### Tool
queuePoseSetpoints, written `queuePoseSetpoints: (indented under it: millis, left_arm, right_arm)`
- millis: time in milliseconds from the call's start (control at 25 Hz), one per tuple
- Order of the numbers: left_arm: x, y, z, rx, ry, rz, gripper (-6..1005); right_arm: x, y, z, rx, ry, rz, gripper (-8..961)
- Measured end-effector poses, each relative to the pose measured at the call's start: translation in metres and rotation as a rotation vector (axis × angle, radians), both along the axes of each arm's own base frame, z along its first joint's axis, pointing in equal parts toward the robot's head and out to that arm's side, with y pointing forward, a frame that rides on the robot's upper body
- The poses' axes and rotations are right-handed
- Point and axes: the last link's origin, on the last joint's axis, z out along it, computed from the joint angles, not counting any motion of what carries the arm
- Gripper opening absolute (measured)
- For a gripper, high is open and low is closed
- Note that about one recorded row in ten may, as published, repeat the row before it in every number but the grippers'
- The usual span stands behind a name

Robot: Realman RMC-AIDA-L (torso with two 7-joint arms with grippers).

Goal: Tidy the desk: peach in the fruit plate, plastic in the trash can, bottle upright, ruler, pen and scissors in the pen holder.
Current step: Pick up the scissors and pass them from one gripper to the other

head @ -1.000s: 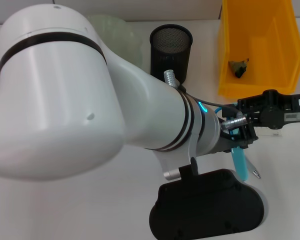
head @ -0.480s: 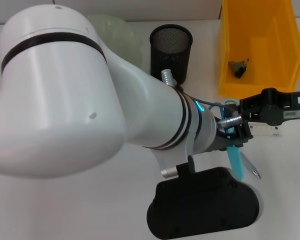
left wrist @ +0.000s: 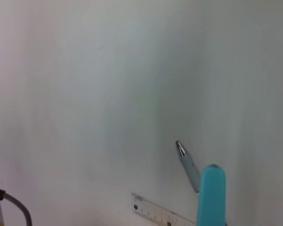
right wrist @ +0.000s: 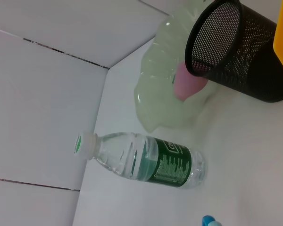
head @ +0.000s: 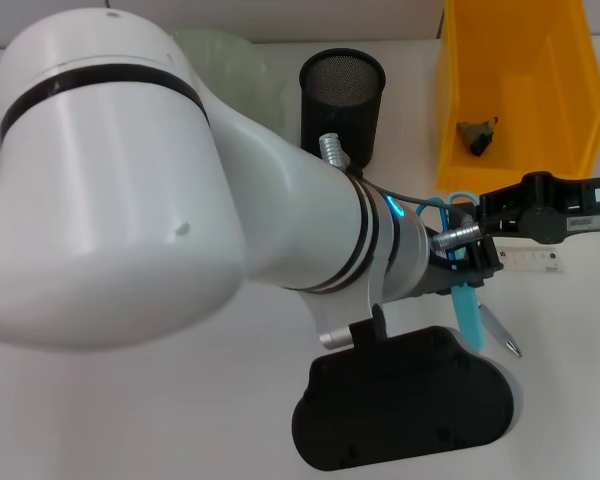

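My left gripper point(head: 468, 264) is shut on the blue scissors point(head: 467, 312), which hang blade-down above the table; their tip shows in the left wrist view point(left wrist: 211, 194). Under them lie a silver pen point(head: 501, 334), also in the left wrist view point(left wrist: 188, 162), and a clear ruler point(head: 528, 262) point(left wrist: 156, 213). My right gripper point(head: 508, 214) is shut on the scissors' handle. The black mesh pen holder point(head: 342, 98) stands at the back. The bottle point(right wrist: 141, 160) stands upright. The peach point(right wrist: 189, 85) sits in the green plate point(right wrist: 153, 101). The plastic scrap point(head: 477, 136) lies in the yellow bin point(head: 570, 130).
My bulky white left arm point(head: 130, 200) hides most of the table's left and middle in the head view. The yellow bin stands right of the pen holder. The green plate point(head: 235, 62) is left of the holder, partly hidden.
The left gripper has shifted the scissors a little sideways. The right arm has crept slightly upward.
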Motion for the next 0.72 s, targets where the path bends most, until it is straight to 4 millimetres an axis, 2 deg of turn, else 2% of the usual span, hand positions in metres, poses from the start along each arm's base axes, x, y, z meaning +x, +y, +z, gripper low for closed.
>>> queuePoseSetpoints:
  millis: [440, 720]
  left_arm:
    - [0.0014, -0.0004, 0.0013, 0.007, 0.009, 0.003, 225]
    - [0.001, -0.0037, -0.0001, -0.002, 0.018, -0.001, 299]
  right_arm:
    - [0.0002, 0.0017, 0.0026, 0.022, 0.007, 0.004, 71]
    - [0.0008, 0.0012, 0.0021, 0.028, 0.012, 0.007, 74]
